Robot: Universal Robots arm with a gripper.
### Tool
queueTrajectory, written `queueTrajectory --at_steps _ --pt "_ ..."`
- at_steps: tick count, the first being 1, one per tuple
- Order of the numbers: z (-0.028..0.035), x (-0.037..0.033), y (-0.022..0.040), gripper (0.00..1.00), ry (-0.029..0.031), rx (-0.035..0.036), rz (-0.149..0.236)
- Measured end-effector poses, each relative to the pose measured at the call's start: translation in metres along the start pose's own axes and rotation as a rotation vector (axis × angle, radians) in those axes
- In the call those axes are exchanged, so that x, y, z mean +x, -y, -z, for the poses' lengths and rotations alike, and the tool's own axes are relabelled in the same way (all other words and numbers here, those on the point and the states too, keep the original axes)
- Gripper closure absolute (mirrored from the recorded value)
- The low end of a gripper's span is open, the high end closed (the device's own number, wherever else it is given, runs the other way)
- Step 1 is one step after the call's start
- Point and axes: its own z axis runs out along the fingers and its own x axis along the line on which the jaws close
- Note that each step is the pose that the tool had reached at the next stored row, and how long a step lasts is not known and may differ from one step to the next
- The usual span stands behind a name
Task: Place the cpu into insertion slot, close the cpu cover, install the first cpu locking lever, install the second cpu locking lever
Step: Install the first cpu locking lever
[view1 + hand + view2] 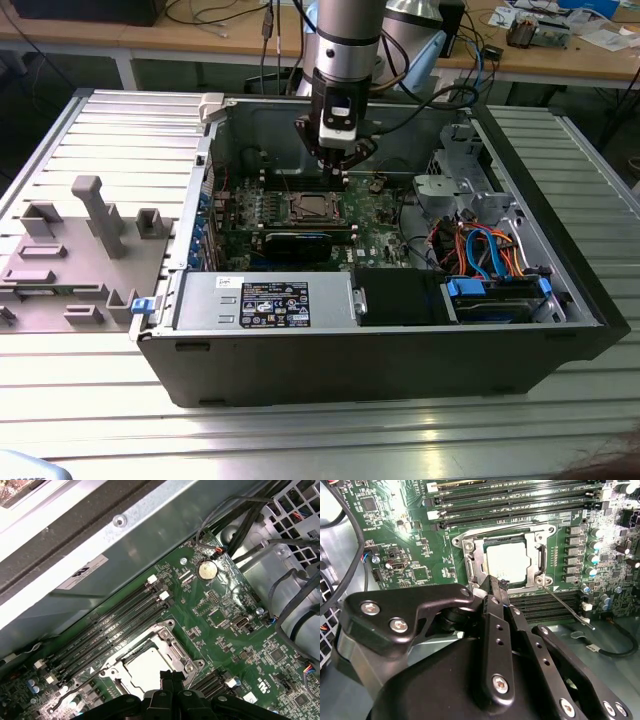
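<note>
Since the cpu [507,562] already sits in the insertion slot [465,547] with the cpu cover [538,555] lying flat over it, its shiny top showing through the cover's window, what matters is how the socket lies from the gripper [495,582]. In the second wrist view the fingertips stand right at the near edge of the cover, so the chip is just ahead of them and a little lower; whether they touch the frame I cannot tell. The fingers are drawn together to a narrow point, and nothing shows between them.

In the exterior view the gripper [340,172] hangs over the green motherboard [375,215] inside the open computer case [400,350], with the socket close below its tips.

A thin locking lever [567,607] runs out from the cover's corner, near the fingertips and off to one side of them. Its long axis slants away from the socket, across the memory slots [530,611]. By my judgement it stands free and is not latched, so the placing and the covering look done and the locking does not.
</note>
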Motion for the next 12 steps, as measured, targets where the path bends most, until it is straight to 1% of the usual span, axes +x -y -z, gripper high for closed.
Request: queueTrajectory --at_steps 12 --pt "0.0000 0.0000 0.0000 0.89 0.0008 -0.0003 0.034"
